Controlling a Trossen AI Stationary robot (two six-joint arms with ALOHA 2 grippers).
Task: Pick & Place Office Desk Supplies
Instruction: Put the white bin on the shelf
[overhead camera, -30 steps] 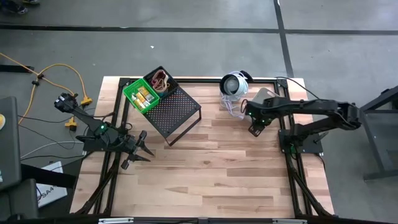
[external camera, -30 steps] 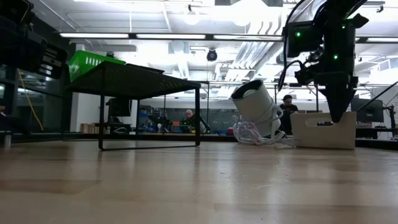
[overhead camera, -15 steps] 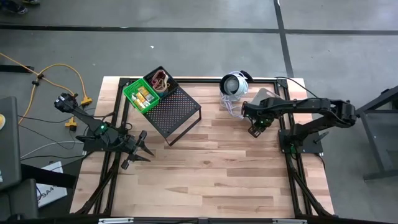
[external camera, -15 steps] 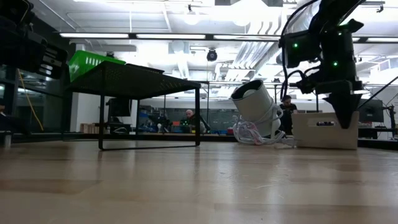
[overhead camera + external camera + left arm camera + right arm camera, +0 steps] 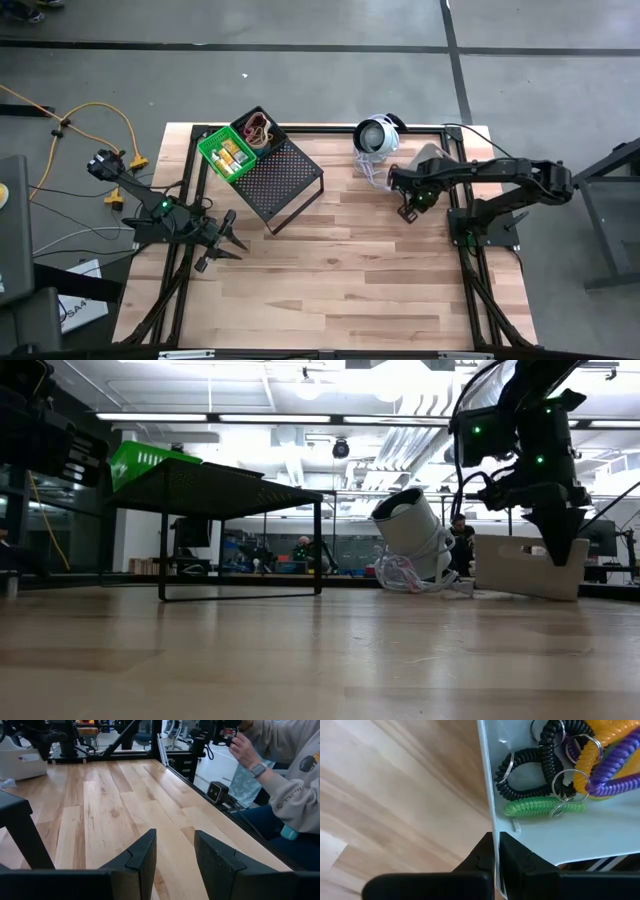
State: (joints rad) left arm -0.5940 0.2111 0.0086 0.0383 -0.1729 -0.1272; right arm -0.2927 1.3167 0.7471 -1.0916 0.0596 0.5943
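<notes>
A pale bin (image 5: pixel 555 835) stands on the table at the far right, beside the round white device (image 5: pixel 376 135). It holds coiled loops: black (image 5: pixel 525 770), green (image 5: pixel 540 807), orange (image 5: pixel 600 755) and purple (image 5: pixel 620 775). My right gripper (image 5: pixel 496 851) is shut on this bin (image 5: pixel 520 565), which sits tilted. On the black mesh rack (image 5: pixel 285 180) rest a green bin (image 5: pixel 224 152) with yellow pieces and a black bin (image 5: pixel 258 130) with loops. My left gripper (image 5: pixel 175 845) hovers open over bare wood at the table's left (image 5: pixel 226 238). My right gripper pinches one wall of the pale bin at its top edge (image 5: pixel 494 822), one finger inside the bin and one outside. The fingers point down from above (image 5: pixel 560 550). The bin is tilted, its end toward the white device raised a little and the other end on the table.
The white device's cord (image 5: pixel 410 575) lies bunched next to the pale bin. The rack stands at the far left of the table. Bare wood (image 5: pixel 340 270) fills the middle and near part. A seated person (image 5: pixel 285 780) is beyond the table's edge.
My right gripper has sunk a little onto the pale bin's wall and shut on it. The bin, level before, now sits tilted, with its end toward the white device slightly raised.
</notes>
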